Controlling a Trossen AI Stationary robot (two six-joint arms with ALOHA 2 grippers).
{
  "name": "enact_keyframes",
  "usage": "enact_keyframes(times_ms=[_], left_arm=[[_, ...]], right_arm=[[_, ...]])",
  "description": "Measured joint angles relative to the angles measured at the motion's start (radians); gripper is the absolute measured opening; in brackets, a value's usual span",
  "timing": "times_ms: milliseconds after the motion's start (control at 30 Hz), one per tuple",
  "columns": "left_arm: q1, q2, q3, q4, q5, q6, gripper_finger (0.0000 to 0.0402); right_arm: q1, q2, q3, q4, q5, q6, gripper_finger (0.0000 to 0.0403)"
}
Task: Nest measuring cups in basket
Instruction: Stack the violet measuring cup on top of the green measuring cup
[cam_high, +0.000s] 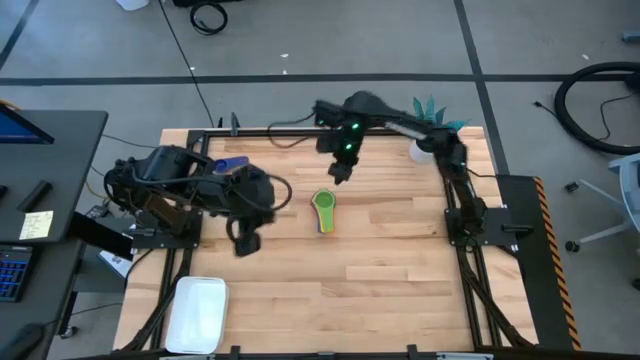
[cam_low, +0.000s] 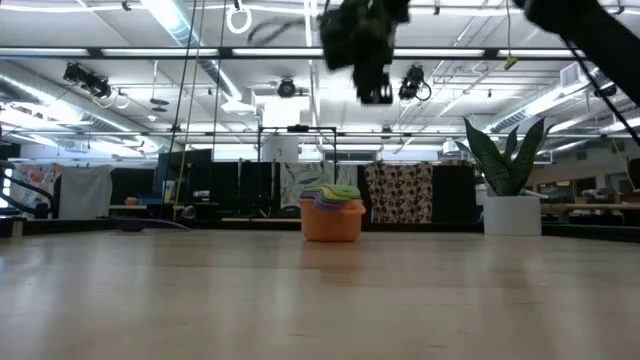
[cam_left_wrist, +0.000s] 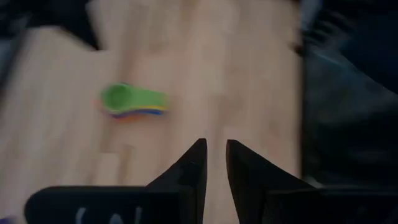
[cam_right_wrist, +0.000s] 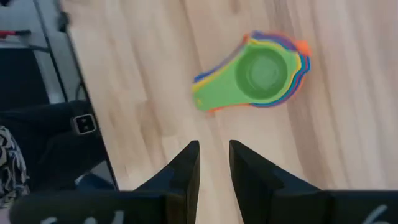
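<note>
The measuring cups (cam_high: 323, 210) sit nested in one stack on the middle of the table, green on top and orange at the bottom (cam_low: 332, 212). Their flat handles fan out to one side (cam_right_wrist: 214, 93). My right gripper (cam_high: 341, 172) hangs above the table just beyond the stack's far side, shut to a narrow slit (cam_right_wrist: 214, 165) and holding nothing. My left gripper (cam_high: 245, 240) hovers to the left of the stack, also shut to a slit (cam_left_wrist: 216, 165) and holding nothing. The white basket (cam_high: 200, 312) lies at the near left corner.
A white potted plant (cam_high: 430, 125) stands at the far right corner, behind the right arm. A small blue object (cam_high: 231, 162) lies near the left arm's base. Bare wood stretches between the stack and the basket.
</note>
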Motion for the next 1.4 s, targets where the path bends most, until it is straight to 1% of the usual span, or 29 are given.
enact_keyframes(times_ms=[100, 200, 300, 433, 500, 633, 800, 900, 1000, 1167, 1233, 1300, 1367, 1400], left_arm=[[0.026, 0.0, 0.0, 0.0, -0.136, -0.069, 0.0066], [0.067, 0.0, 0.0, 0.0, -0.207, -0.158, 0.0066], [0.129, 0.0, 0.0, 0.0, -0.249, -0.26, 0.0066], [0.215, 0.01, -0.001, 0.0, -0.26, -0.286, 0.006], [0.257, 0.016, -0.001, 0.0, -0.262, -0.285, 0.0048], [0.339, 0.017, -0.001, 0.0, -0.263, -0.255, 0.0009], [0.437, 0.017, -0.001, 0.0, -0.266, -0.21, 0.0006], [0.51, 0.009, -0.001, 0.0, -0.264, -0.2, 0.0004], [0.594, 0.005, -0.001, 0.0, -0.265, -0.18, 0.0003], [0.746, -0.002, -0.003, 0.001, -0.254, -0.17, 0.0002], [0.798, -0.014, -0.043, 0.001, -0.225, -0.161, 0.0002], [0.855, -0.048, -0.128, 0.001, -0.154, -0.163, 0.0002], [0.9, -0.103, -0.259, 0.001, -0.081, -0.185, 0.0002], [0.919, -0.134, -0.333, -0.001, -0.068, -0.187, 0.0002]], right_arm=[[0.0, -0.11, 0.0, 0.0, 0.002, -0.041, 0.0092], [0.0, -0.223, 0.001, 0.0, 0.003, -0.09, 0.0092], [0.0, -0.335, 0.001, 0.001, 0.013, -0.136, 0.0092], [0.0, -0.471, 0.001, 0.009, 0.083, -0.153, 0.0092], [0.0, -0.532, 0.001, 0.015, 0.13, -0.151, 0.0092], [0.0, -0.633, 0.001, 0.029, 0.204, -0.143, 0.0092], [0.0, -0.724, 0.001, 0.038, 0.221, -0.136, 0.0092], [0.0, -0.761, 0.001, 0.038, 0.221, -0.099, 0.0092], [0.0, -0.785, 0.001, 0.038, 0.223, -0.068, 0.0092], [0.0, -0.804, 0.001, 0.039, 0.238, -0.063, 0.0092], [0.0, -0.808, 0.001, 0.039, 0.238, -0.064, 0.0092], [0.0, -0.808, 0.001, 0.039, 0.239, -0.074, 0.0092], [0.0, -0.808, 0.0, 0.039, 0.244, -0.092, 0.0092], [0.0, -0.808, 0.0, 0.04, 0.251, -0.1, 0.0092]])
